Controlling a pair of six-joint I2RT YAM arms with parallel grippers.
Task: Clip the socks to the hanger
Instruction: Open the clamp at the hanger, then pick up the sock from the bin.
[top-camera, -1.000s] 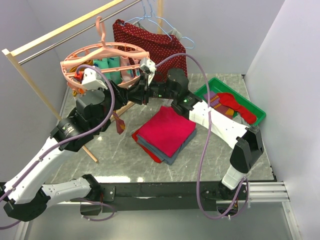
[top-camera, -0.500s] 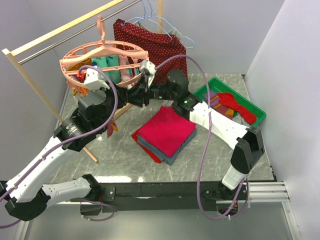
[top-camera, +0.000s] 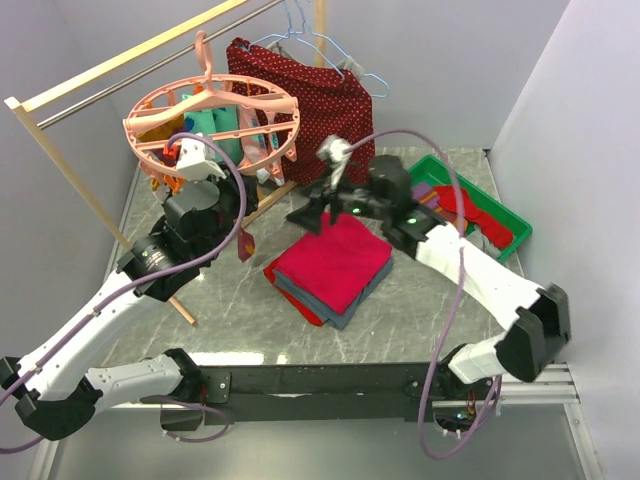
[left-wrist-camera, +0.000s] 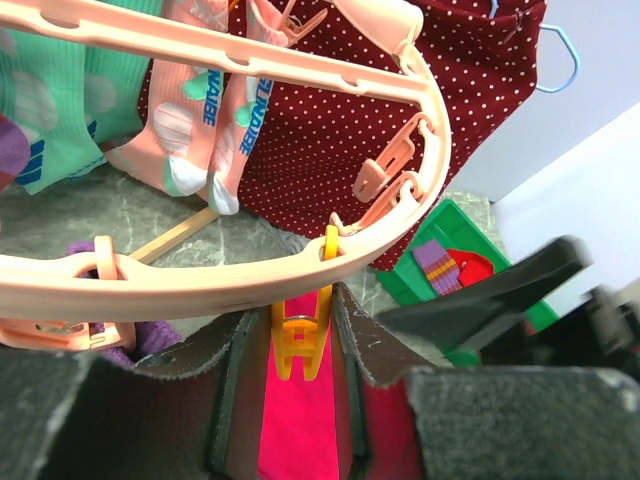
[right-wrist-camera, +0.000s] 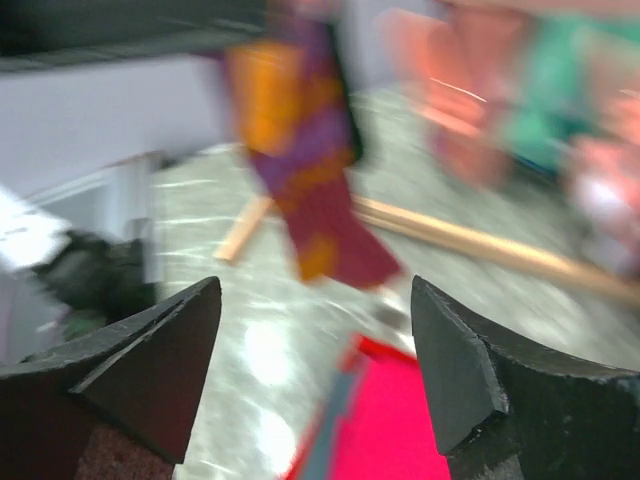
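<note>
The left wrist view shows what the overhead view hides: the left gripper (left-wrist-camera: 296, 322) is closed against a yellow clip (left-wrist-camera: 298, 358) from both sides. The clip dangles from the near rim of the pink hanger (left-wrist-camera: 200, 285). Teal and pink socks (left-wrist-camera: 190, 140) hang from clips farther in.

The overhead view shows a maroon sock (top-camera: 244, 243) dangling just below that gripper, which the left wrist view misses. It also shows loose socks (top-camera: 458, 203) lying in the green tray (top-camera: 518, 237).

The blurred right wrist view shows the right gripper (right-wrist-camera: 315, 300) spread wide with nothing between its fingers, above the red cloth stack (top-camera: 330, 262).

Half a second ago that gripper was up at the hanger's rim beside the left one. Now it is well apart from the hanger, high over the stack.
</note>
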